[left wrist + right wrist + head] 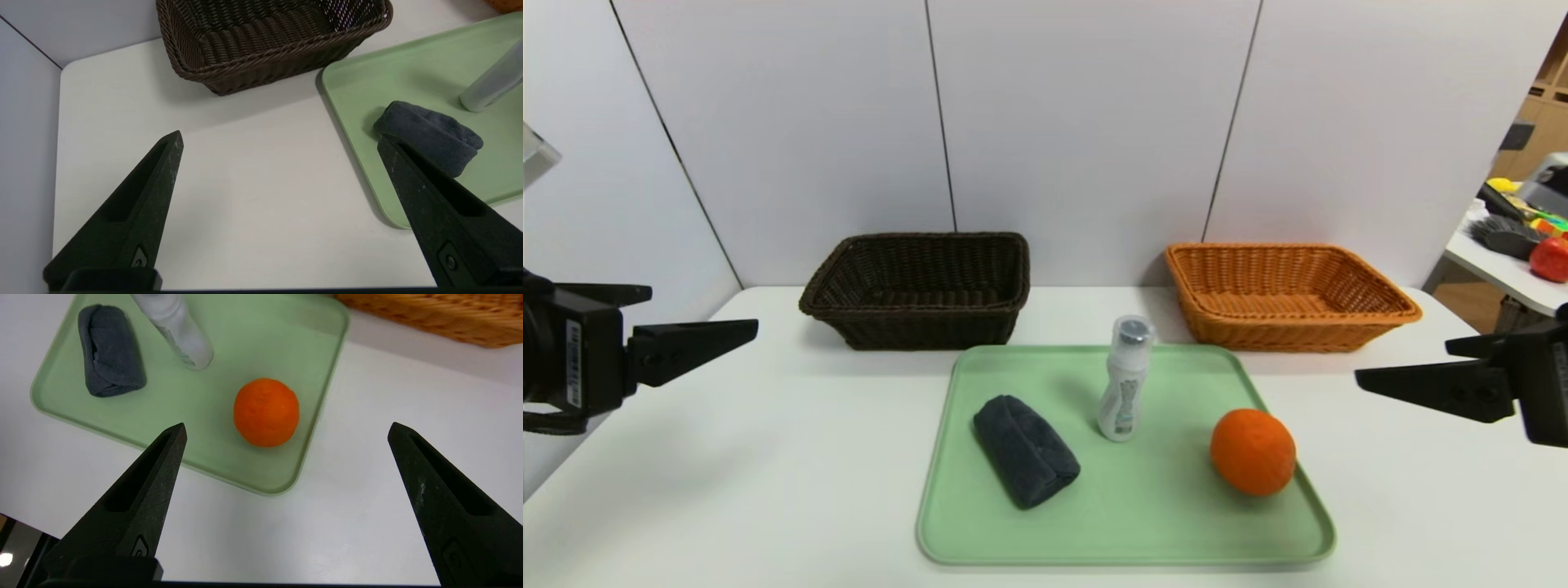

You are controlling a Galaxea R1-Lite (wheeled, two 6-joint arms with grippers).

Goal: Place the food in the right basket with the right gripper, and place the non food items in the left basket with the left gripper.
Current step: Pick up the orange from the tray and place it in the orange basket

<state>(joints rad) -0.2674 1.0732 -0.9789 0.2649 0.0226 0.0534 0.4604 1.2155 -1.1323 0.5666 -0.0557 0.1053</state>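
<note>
A green tray (1143, 523) on the white table carries three things. The food, a round orange (1252, 452) (266, 412), lies near its right edge. A white bottle (1125, 380) (175, 328) stands upright in the middle, and a rolled dark grey cloth (1025, 451) (429, 132) lies to its left. The dark brown left basket (919, 286) (269, 41) and the orange-tan right basket (1286, 294) (441, 314) stand empty behind the tray. My left gripper (704, 310) (280, 136) hovers open left of the tray. At the right, my right gripper (1401, 363) (288, 426) hovers open, holding nothing.
White wall panels close off the back of the table. A side table (1503, 269) at the far right holds a red apple (1550, 260) and other clutter. Bare tabletop lies between each gripper and the tray.
</note>
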